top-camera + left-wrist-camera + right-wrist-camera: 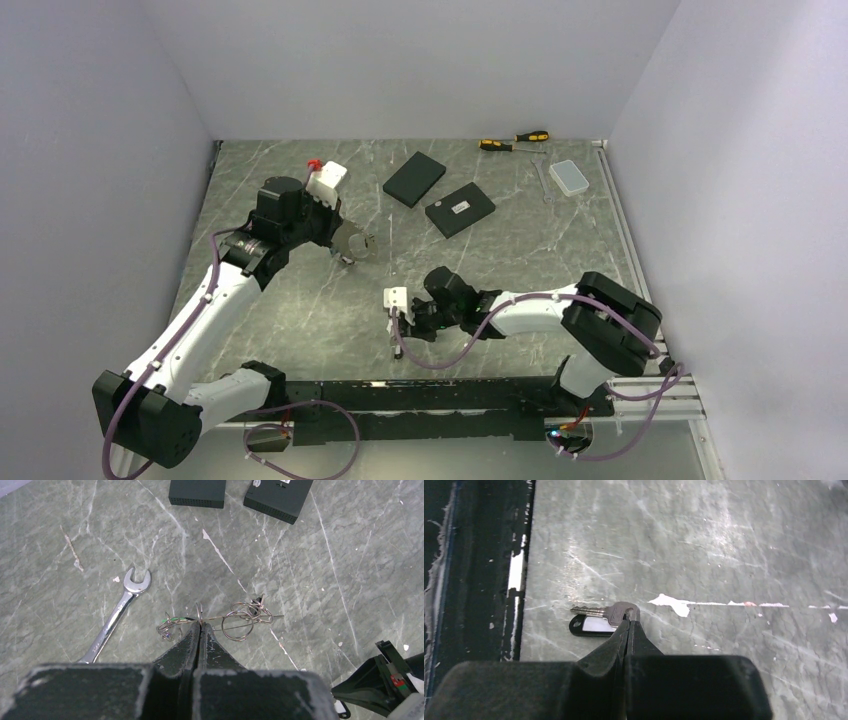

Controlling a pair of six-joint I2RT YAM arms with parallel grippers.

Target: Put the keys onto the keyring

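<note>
The table (325,555) is showing a scuffed, marble-patterned top. The wrench (117,620) is gleaming as polished metal. The keyring (215,619) is reading as thin bright wire. The key (611,612) is showing dull metal with a black plastic tag.

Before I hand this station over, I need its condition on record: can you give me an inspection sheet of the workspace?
Surface: grey marbled table, scratched, white chips.
Job's things: keyring, small rings threaded on it; tagged key by the near edge.
Clutter: wrench, two black boxes, screwdrivers, clear case.
Grippers: left gripper shut on keyring; right gripper shut on key's head.
Cables: purple cables along both arms.
Surroundings: plain walls, three sides.
</note>
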